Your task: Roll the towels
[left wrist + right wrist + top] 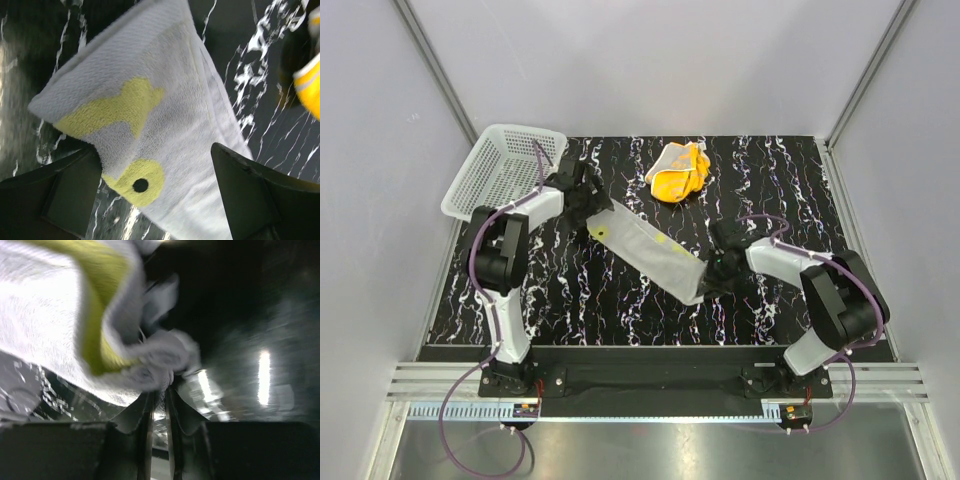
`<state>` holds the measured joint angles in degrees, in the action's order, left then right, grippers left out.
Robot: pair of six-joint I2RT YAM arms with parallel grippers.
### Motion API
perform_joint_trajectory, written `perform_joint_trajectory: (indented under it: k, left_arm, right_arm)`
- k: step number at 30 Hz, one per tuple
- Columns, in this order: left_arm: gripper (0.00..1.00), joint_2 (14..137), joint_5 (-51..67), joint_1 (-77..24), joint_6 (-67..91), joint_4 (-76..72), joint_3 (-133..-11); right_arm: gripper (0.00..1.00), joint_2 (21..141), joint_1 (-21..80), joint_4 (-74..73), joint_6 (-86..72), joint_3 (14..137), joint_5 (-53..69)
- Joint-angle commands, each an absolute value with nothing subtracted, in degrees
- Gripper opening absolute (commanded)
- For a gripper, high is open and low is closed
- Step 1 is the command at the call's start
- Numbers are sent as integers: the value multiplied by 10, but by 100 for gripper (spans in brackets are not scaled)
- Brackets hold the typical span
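A pale towel (650,250) with yellow marks lies stretched in a long diagonal strip between my two grippers. My left gripper (588,212) is at its far left end. In the left wrist view its jaws stand wide open (155,152), with the towel (165,100) between and beyond the fingers and apart from both pads. My right gripper (716,276) is at the near right end, its fingers almost together (160,392) and pinching a bunched corner of the towel (155,365). The orange towel (678,170) lies crumpled at the back middle, touched by neither gripper, and shows at the right edge (310,85) of the left wrist view.
A white mesh basket (505,165) sits tilted at the back left corner, just behind my left arm. The black marbled tabletop (790,180) is walled in by grey panels on three sides.
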<state>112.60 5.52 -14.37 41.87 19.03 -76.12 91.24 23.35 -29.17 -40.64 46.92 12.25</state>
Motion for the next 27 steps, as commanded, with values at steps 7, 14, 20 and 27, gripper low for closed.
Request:
perform_joint_trajectory:
  k: [7, 14, 20, 27]
  left_arm:
    - [92, 1162, 43, -118, 394, 247, -846]
    - [92, 1129, 25, -109, 370, 268, -850]
    - [92, 1048, 4, -126, 356, 277, -824]
    - [92, 941, 1, -189, 345, 279, -757]
  right_arm:
    - [53, 890, 291, -320, -489, 453, 72]
    - [72, 733, 303, -377, -529, 403, 65]
    - [74, 650, 304, -384, -536, 386, 23]
    - [70, 732, 285, -315, -506, 403, 4]
